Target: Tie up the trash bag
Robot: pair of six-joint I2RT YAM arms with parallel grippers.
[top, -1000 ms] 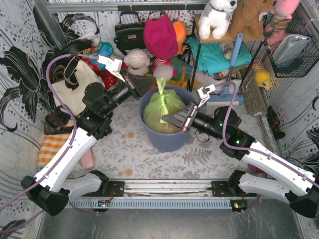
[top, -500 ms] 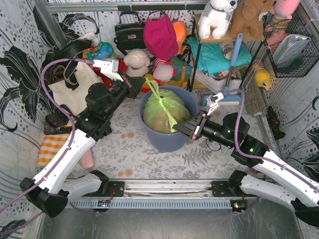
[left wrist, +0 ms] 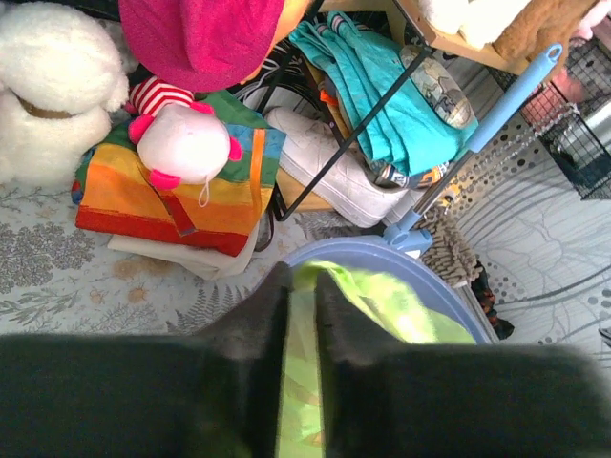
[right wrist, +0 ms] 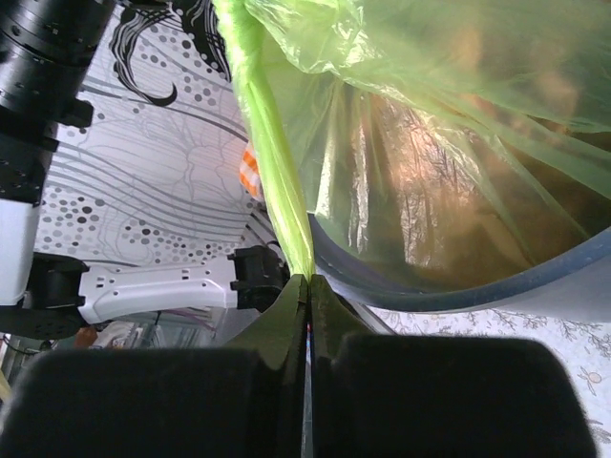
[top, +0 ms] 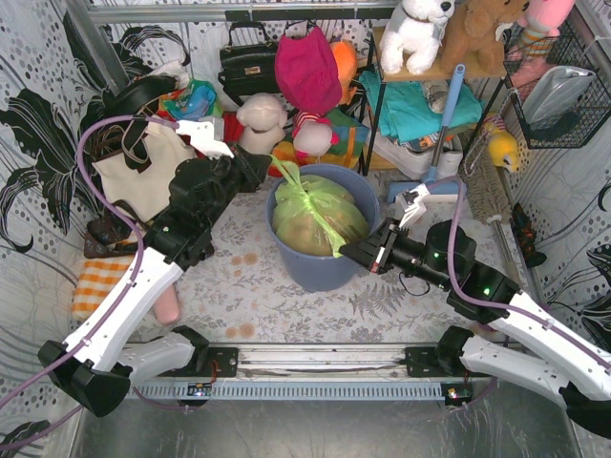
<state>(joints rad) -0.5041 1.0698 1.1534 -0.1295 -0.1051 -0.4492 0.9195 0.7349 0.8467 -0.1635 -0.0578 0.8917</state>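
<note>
The light-green trash bag (top: 315, 215), with brown paper showing through, sits in the round blue-grey bin (top: 310, 267). My left gripper (top: 271, 167) is slightly open around a twisted strip of the bag at the bin's far left rim; in the left wrist view the green plastic (left wrist: 298, 363) runs between the fingers. My right gripper (top: 346, 250) is shut on another twisted strip at the bin's near right rim. That strip (right wrist: 272, 162) runs up from the closed fingers (right wrist: 329, 324) in the right wrist view, taut beside the bag's body (right wrist: 439, 162).
A cream tote bag (top: 143, 167) with black straps lies at the left. Plush toys, a pink hat (top: 307, 67) and folded cloths crowd the back. A metal rack (top: 420, 105) and a blue-handled mop (top: 444, 124) stand at the back right.
My right gripper has drawn its strip down and toward the near right, off the bag's top. My left gripper has pulled its strip back left. The bag's top has flattened.
</note>
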